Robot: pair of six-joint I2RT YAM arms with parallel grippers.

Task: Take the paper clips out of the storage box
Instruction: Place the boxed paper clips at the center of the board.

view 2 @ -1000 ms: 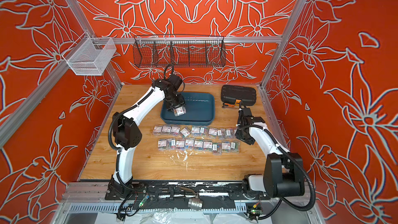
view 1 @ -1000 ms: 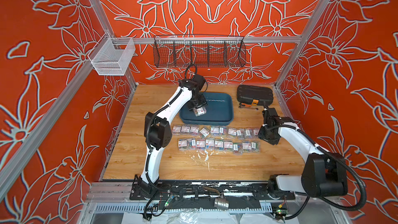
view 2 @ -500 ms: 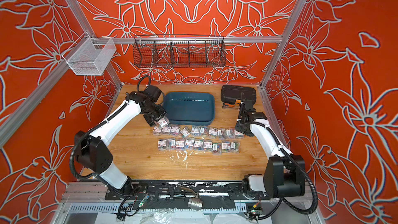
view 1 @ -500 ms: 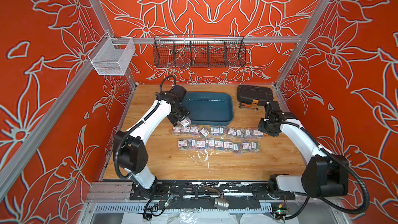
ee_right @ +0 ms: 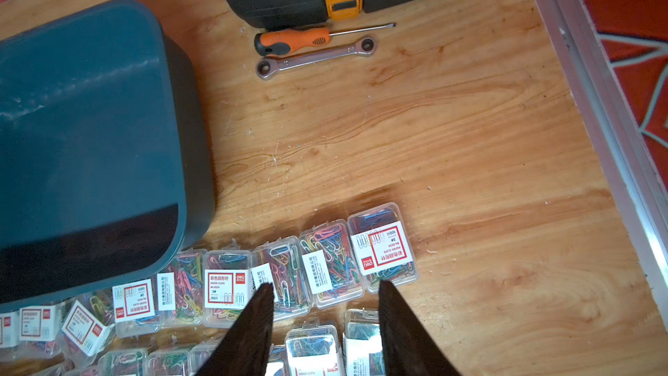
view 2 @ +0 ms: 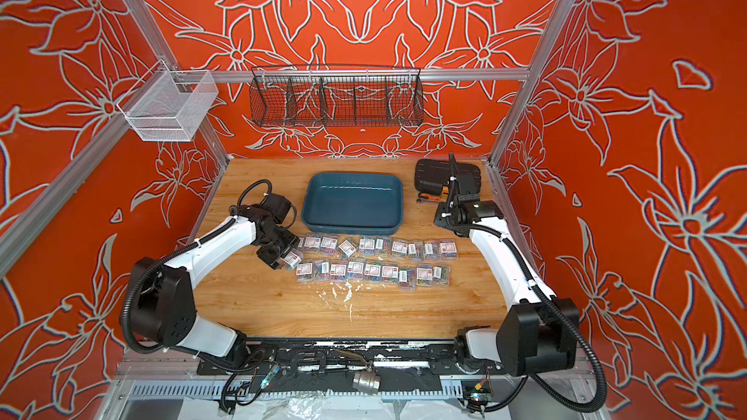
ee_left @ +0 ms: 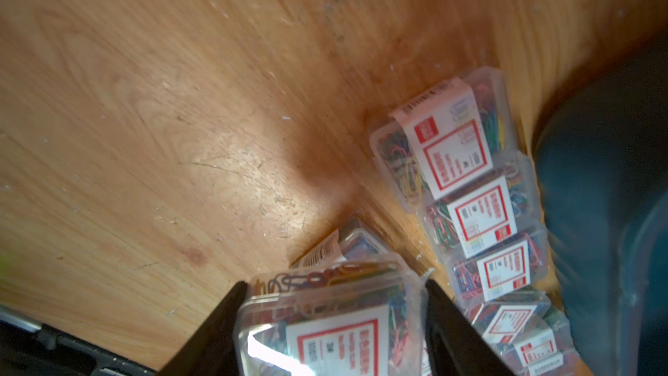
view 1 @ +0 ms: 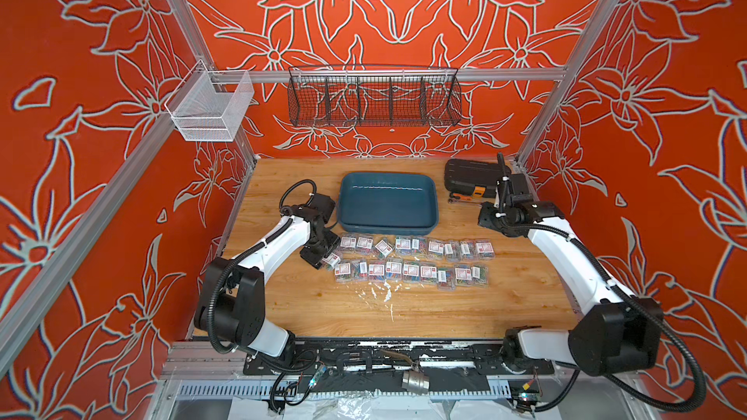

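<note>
Clear paper clips box (ee_left: 336, 334) sits clamped in left gripper (ee_left: 334, 283), right gripper (ee_right: 325, 283) gaping empty near the rows (ee_right: 327, 265).

Set out in two rows, label-bearing clear plastic boxes of multicoloured paper clips (view 1: 410, 270), just in front of the shallow teal storage box (view 1: 388, 204), upright and bare inside. At the rows' left end, one box (ee_left: 325, 323) tilted, pinched in the left gripper (ee_left: 334, 285).
</note>
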